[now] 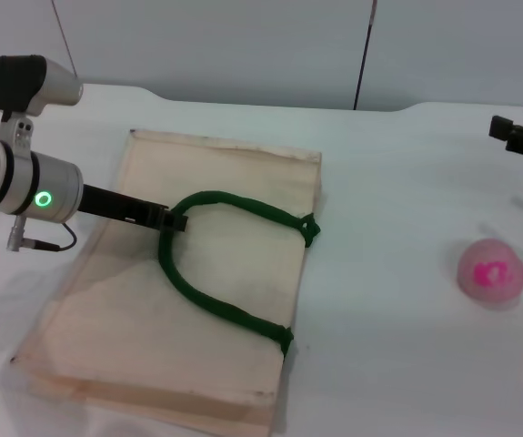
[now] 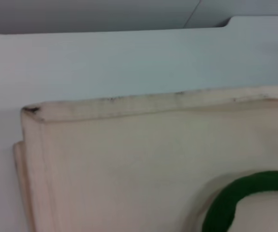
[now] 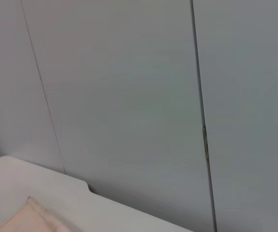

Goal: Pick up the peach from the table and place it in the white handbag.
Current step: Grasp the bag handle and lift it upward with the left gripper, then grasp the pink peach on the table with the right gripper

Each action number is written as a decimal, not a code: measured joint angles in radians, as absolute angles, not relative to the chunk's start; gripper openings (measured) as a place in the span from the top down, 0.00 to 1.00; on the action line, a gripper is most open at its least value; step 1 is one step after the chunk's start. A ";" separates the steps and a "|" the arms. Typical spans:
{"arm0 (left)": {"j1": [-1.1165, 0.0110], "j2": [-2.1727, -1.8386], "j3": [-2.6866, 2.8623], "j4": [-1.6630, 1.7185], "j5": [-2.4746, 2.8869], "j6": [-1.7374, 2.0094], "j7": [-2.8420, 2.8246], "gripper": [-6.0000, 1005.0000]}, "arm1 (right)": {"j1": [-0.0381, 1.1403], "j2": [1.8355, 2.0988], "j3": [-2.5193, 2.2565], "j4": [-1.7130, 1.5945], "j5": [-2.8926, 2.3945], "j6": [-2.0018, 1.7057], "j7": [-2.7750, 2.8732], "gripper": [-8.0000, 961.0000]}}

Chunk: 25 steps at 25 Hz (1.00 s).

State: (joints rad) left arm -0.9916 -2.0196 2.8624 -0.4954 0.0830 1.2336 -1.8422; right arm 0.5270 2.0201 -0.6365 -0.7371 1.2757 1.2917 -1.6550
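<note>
White handbag (image 1: 179, 309) lies flat; left pincer (image 1: 175, 219) pinching its green handle (image 1: 216, 300); peach (image 1: 490, 271) apart.

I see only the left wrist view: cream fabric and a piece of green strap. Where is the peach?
Observer: The peach lies on the table, to the robot's right of the white handbag, well apart from it.
Operator: Where is my left gripper?
Observer: The left gripper is over the handbag, its tip at the green handle.
Operator: Is it holding the handle?
Observer: The tip meets the strap, but whether it grips it cannot be told.
Operator: And the right gripper?
Observer: The right gripper is at the head view's right edge, beyond the peach, not touching it.
</note>
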 joint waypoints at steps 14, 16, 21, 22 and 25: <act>-0.958 -1.992 2.862 -0.523 -0.115 1.408 -1.788 0.87 | 0.519 2.003 -0.634 -0.764 1.145 1.368 -1.580 0.16; -0.943 -1.981 2.862 -0.545 -0.186 1.488 -1.765 0.87 | 0.523 2.003 -0.634 -0.788 1.090 1.389 -1.556 0.16; -0.906 -1.943 2.862 -0.570 -0.350 1.681 -1.733 0.87 | 0.532 2.009 -0.635 -0.810 1.012 1.444 -1.537 0.16; -0.899 -1.936 2.862 -0.570 -0.378 1.708 -1.731 0.87 | 0.533 2.008 -0.635 -0.812 1.003 1.461 -1.537 0.15; -0.884 -1.920 2.862 -0.572 -0.443 1.767 -1.728 0.87 | 0.540 2.006 -0.635 -0.820 0.969 1.509 -1.533 0.15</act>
